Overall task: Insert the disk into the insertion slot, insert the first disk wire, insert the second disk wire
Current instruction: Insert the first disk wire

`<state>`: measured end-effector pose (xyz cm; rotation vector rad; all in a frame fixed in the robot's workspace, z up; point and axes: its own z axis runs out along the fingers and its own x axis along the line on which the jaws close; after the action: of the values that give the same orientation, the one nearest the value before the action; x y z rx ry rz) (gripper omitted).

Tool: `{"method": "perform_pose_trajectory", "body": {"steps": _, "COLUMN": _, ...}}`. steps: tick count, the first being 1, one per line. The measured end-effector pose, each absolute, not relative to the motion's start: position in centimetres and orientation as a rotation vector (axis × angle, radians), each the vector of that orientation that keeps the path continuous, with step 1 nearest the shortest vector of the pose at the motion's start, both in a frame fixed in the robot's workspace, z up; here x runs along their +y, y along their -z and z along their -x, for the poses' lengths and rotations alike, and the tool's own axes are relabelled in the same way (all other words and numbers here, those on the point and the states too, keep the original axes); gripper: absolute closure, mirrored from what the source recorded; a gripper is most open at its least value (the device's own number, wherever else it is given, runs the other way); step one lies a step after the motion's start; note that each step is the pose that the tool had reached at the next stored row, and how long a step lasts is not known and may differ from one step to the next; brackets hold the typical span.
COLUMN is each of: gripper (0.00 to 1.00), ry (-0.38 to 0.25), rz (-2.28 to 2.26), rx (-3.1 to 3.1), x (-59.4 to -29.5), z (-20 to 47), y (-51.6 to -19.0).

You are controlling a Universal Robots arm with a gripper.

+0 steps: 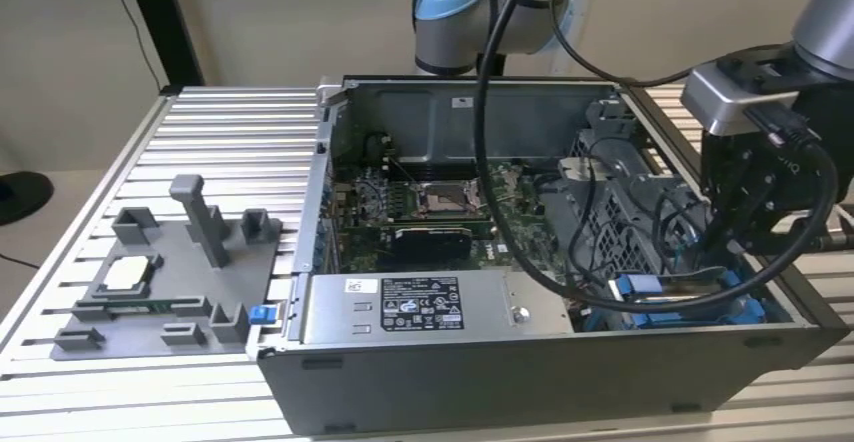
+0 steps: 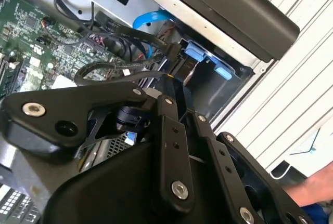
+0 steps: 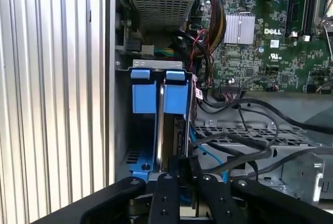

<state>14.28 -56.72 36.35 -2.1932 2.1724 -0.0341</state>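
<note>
Jaws pinch disk (image 3: 156, 99) wire beside disk standing on edge inside insertion slot (image 3: 121, 130)

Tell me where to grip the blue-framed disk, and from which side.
The disk stands on edge in the insertion slot, walls on both sides. Pinch its flat faces at the exposed edge, coming down through the open side of the case.

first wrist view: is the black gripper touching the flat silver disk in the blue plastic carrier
Cannot tell. In the first wrist view the gripper nears the disk, but its own links hide the spot.
</note>
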Motion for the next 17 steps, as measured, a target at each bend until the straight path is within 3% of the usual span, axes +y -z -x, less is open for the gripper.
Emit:
{"method": "perform_pose_trajectory", "body": {"steps": 12, "gripper": 1.0, "ry": 0.019, "rz": 2.157, "rx": 2.226, "x": -56.7, "z": -15.3, "y": -35.7}}
{"method": "perform_pose_trajectory", "body": {"steps": 17, "gripper": 1.0, "ry": -0.034, "rz": 2.166, "rx": 2.266, "x": -56.7, "z": -15.5, "y": -35.7}}
